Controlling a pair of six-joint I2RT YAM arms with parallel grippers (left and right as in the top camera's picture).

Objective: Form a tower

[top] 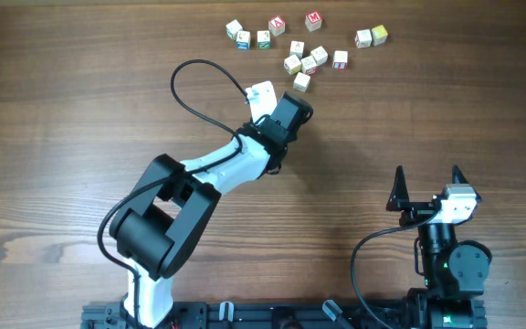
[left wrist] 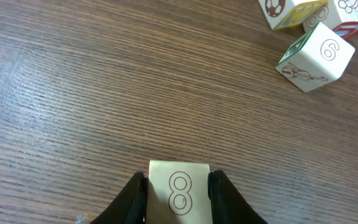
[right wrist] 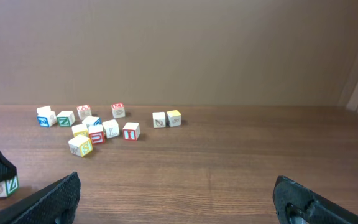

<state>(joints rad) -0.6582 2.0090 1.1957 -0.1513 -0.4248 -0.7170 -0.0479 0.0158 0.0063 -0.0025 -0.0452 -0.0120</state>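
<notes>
the cube marked 8 (left wrist: 180, 194) is clamped in the left gripper (left wrist: 178, 177), low by the table (top: 80, 110); loose cubes (top: 309, 64) are seen scattered just beyond it, a tower not yet formed; the right gripper (top: 427, 178) is held wide apart, well away.

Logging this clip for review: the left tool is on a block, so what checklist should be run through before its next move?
1. Grip: left tool shut on the cream wooden cube printed with an 8: ok.
2. Cube centred between the jaws: ok.
3. Cube lifted off the brown wooden table: cannot tell.
4. Nearest neighbour, the white wooden cube printed with a 6, stands apart: ok.
5. Tower base started: not ok; the loose small wooden cubes show no stack.
6. Right tool open, away from the cubes: ok.
</notes>
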